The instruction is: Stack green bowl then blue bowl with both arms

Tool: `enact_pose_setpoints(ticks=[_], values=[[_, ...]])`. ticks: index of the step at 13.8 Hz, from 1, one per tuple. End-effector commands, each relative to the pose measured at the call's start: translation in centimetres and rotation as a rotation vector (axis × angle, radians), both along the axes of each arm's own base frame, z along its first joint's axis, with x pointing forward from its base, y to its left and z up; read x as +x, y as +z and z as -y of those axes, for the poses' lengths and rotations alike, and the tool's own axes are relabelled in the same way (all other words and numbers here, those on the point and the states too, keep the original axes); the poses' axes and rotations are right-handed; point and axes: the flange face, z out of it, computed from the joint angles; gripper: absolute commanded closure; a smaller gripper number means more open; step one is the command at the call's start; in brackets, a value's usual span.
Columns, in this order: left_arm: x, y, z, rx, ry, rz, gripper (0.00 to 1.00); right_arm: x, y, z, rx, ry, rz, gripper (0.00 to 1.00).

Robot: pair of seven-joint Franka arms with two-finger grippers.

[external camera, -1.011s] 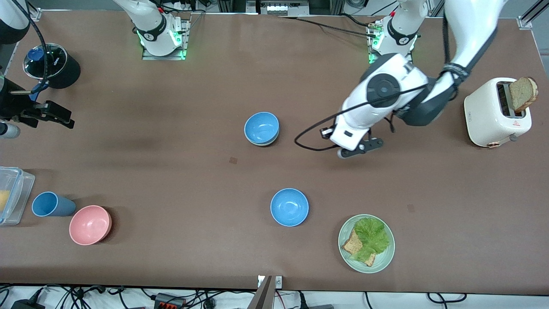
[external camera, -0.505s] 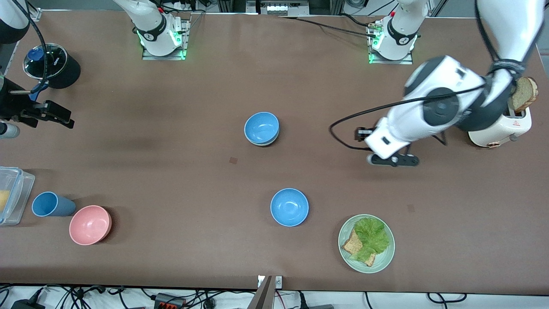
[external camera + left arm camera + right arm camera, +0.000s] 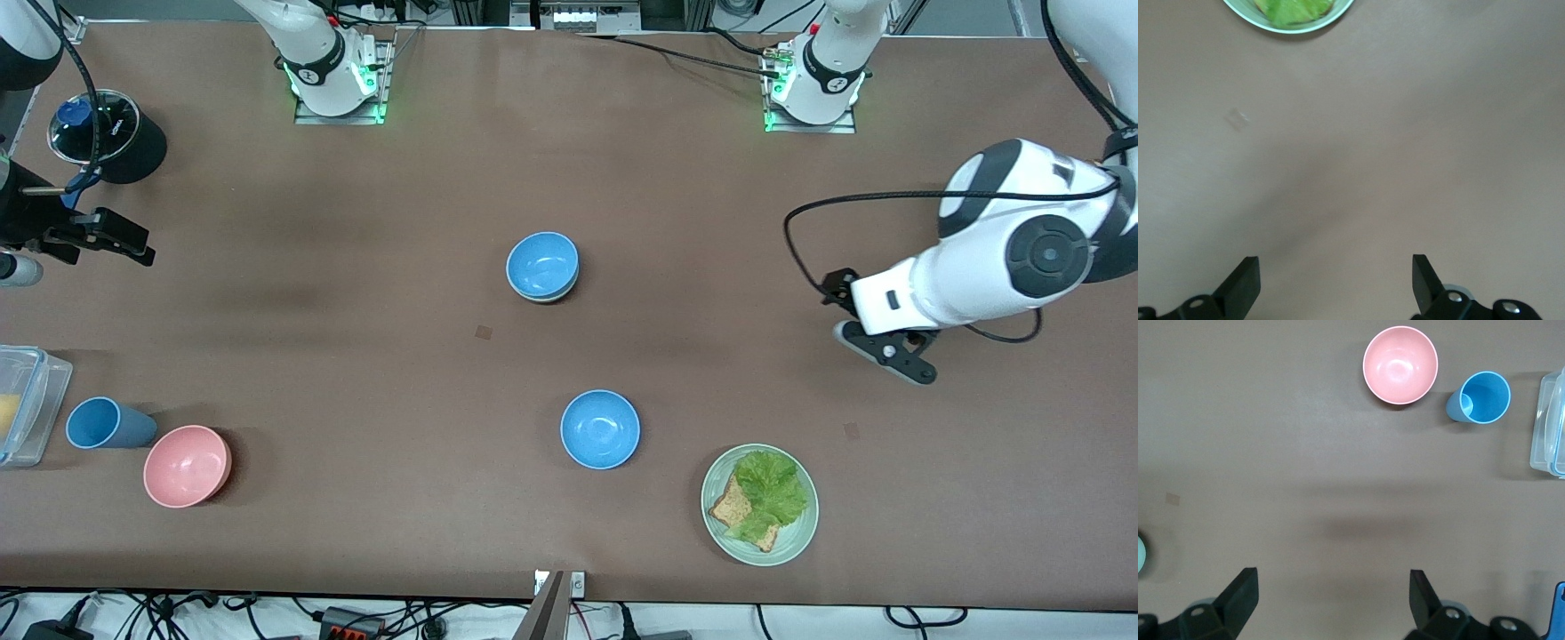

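Mid-counter (image 3: pixel 356 356), 1 blue bowl (image 3: pixel 541 264) sits nested in the green bowl (image 3: pixel 544 296). Left tool (image 3: pixel 883 350), jaws apart and empty, hangs near its edge; right tool (image 3: pixel 98 233), also spread, waits.

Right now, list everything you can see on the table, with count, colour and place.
blue bowl: one, nested in the green bowl, mid-table
second blue bowl: one, alone, nearer the camera
green plate: one, with lettuce and bread
pink bowl: one, beside blue cup
clear container: one, right arm's end
black pot: one, right arm's end
left end effector: open, over bare table
right end effector: open, waiting at its end
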Motion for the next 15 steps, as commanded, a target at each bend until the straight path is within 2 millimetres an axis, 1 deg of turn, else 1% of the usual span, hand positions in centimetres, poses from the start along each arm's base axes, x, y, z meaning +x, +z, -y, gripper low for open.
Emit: enact_pose_setpoints(ticks=[1,2,4,6,7,8,10,11,12,13,15], values=[[-0.5,2.0,-2.2,0.104,-0.120,0.064,0.00,-0.7,0.6,-0.1,-0.017,0.020,0.001,0.00],[-0.5,2.4,-2.9,0.139,-0.105,0.085,0.00,-0.7,0.6,-0.1,-0.018,0.020,0.000,0.00],[-0.9,3.9,-2.6,0.195,-0.087,0.111,0.00,-0.7,0.6,-0.3,-0.018,0.025,-0.002,0.00],[-1.4,5.7,-2.6,0.195,-0.051,0.130,0.00,-0.9,0.7,-0.5,-0.017,0.028,-0.009,0.00],[-1.6,6.2,-3.3,0.156,0.000,0.127,0.00,-0.9,0.6,-0.5,-0.017,0.028,-0.011,0.00],[-1.5,6.0,-4.3,0.104,0.055,0.115,0.00,-0.9,0.6,-0.5,-0.017,0.028,-0.011,0.00],[-1.5,5.8,-6.9,0.001,0.184,0.091,0.00,-0.9,0.7,-0.7,-0.019,0.031,-0.006,0.00],[-1.4,6.0,-7.4,-0.024,0.219,0.088,0.00,-0.9,0.7,-0.7,-0.019,0.031,-0.006,0.00],[-1.3,6.1,-7.2,-0.035,0.236,0.089,0.00,-0.9,0.8,-0.7,-0.019,0.031,-0.003,0.00],[-1.4,6.8,-6.8,-0.033,0.258,0.100,0.00,-0.9,0.7,-0.6,-0.019,0.030,-0.005,0.00],[-1.2,7.5,-6.8,-0.022,0.381,0.113,0.00,-0.9,0.7,-0.7,-0.019,0.031,-0.005,0.00]])
